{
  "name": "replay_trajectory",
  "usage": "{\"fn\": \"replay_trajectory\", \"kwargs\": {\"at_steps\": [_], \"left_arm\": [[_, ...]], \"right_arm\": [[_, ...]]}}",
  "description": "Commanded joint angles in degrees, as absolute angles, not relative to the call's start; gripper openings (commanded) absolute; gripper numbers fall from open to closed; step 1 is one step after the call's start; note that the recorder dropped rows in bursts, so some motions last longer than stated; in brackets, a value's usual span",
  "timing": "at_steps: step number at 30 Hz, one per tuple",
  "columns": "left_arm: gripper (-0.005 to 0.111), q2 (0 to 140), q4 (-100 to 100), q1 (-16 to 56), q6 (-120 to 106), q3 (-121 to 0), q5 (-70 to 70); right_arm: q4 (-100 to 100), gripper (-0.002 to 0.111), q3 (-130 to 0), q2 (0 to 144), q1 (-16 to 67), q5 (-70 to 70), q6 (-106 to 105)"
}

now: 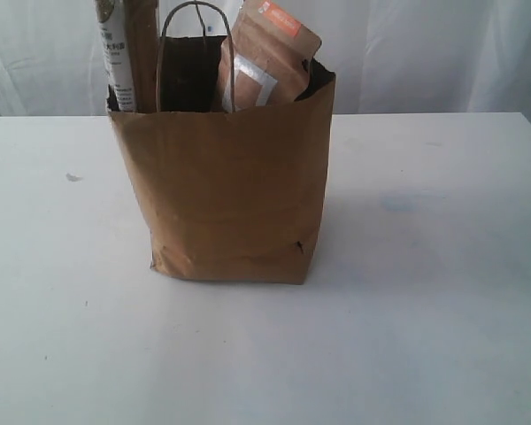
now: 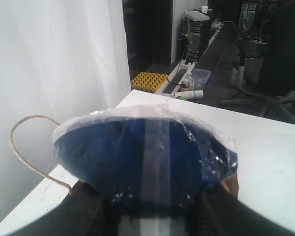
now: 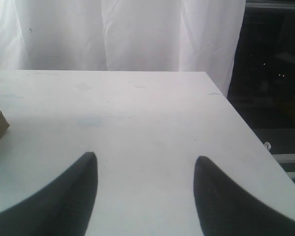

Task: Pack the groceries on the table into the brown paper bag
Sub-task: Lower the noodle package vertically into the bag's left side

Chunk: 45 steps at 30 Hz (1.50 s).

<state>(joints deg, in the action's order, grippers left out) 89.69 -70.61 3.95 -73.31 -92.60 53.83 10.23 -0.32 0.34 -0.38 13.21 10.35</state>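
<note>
Left tool gripping a noodle pack, right tool empty above the tabletop.

The left tool (image 2: 150, 201) was clamped on the end of a dark-blue noodle pack (image 2: 137, 147) in clear wrap, a dark finger pressed against each side, and a loop of paper-cord handle (image 2: 24, 142) curved just beside it. The right tool (image 3: 146, 157) hung released, its jaws spread wide with nothing between them and only the white tabletop (image 3: 137, 113) beneath. Out on the middle of that tabletop the brown paper bag (image 1: 230, 195) stood upright. A brown orange-labelled pouch (image 1: 270, 57) leaned out of the bag's top on the right. A tall narrow pack (image 1: 124, 53) with a white printed label rose from the bag's left corner. Whether that was the same pack the left tool held, I could not tell. A white curtain (image 1: 425, 53) hung behind.
</note>
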Motion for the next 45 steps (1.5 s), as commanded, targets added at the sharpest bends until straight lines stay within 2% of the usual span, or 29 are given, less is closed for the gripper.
{"fn": "replay_trajectory", "kwargs": {"at_steps": [1,9,18,45], "left_arm": [[0.0,90.7,-75.3,4.1,-73.5,-93.3,53.7],[0.0,94.4,-67.1,4.1,-73.3,-93.3,57.1],[0.0,94.7,-73.6,4.1,-73.2,-93.3,58.7],[0.0,94.7,-74.0,4.1,-73.2,-89.8,60.1]], "right_arm": [[10.4,0.054,0.0,0.0,-0.6,12.8,10.5],[10.4,0.054,0.0,0.0,-0.6,12.8,10.5],[10.4,0.054,0.0,0.0,-0.6,12.8,10.5],[10.4,0.054,0.0,0.0,-0.6,12.8,11.3]]}}
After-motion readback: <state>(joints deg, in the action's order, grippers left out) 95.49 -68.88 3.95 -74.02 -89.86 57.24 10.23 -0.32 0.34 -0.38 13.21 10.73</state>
